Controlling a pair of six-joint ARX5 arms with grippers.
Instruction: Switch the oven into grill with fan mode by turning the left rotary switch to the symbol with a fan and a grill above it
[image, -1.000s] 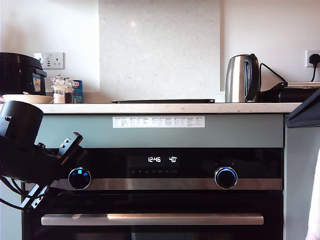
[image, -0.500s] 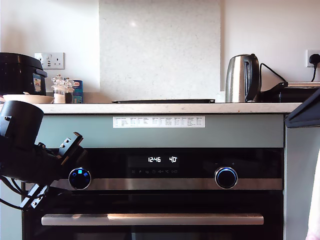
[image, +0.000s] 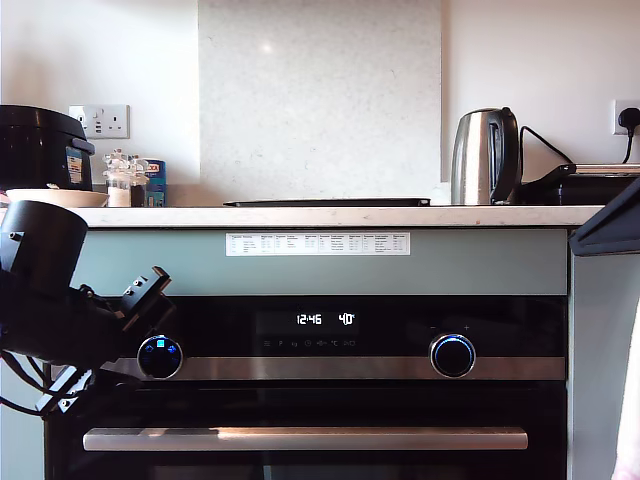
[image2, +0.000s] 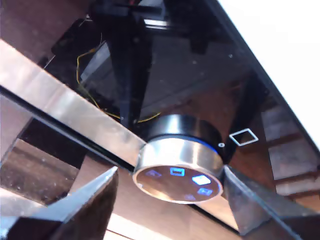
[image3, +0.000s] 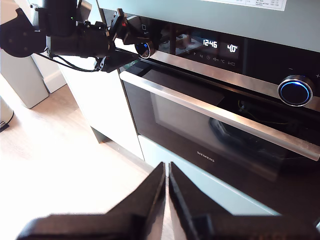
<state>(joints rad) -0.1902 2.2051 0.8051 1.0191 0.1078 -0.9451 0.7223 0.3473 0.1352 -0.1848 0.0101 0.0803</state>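
The oven (image: 330, 368) is black glass with a steel strip, a bar handle (image: 300, 438) and a white display (image: 325, 319) reading 12:46 and 40. The left rotary switch (image: 159, 357) sits at the exterior view's left, with small blue icons lit on its face (image2: 177, 179). My first gripper (image2: 170, 171) is open and straddles this knob, one finger (image2: 95, 202) a little off its rim, the other finger (image2: 247, 202) close against the far side. My second gripper (image3: 166, 168) is shut on nothing, low in front of the oven door (image3: 200, 125).
A second knob (image: 452, 355) with a glowing blue ring sits at the exterior view's right. On the worktop (image: 330, 215) stand a kettle (image: 484, 157), jars (image: 125, 180) and a black cooker (image: 40, 145). A dark shape (image: 610, 225) juts in at the exterior view's right edge.
The first arm's wrist has shifted very slightly by the knob. The bright cyan icon seen at the top of the knob's face one second ago is still bright now.
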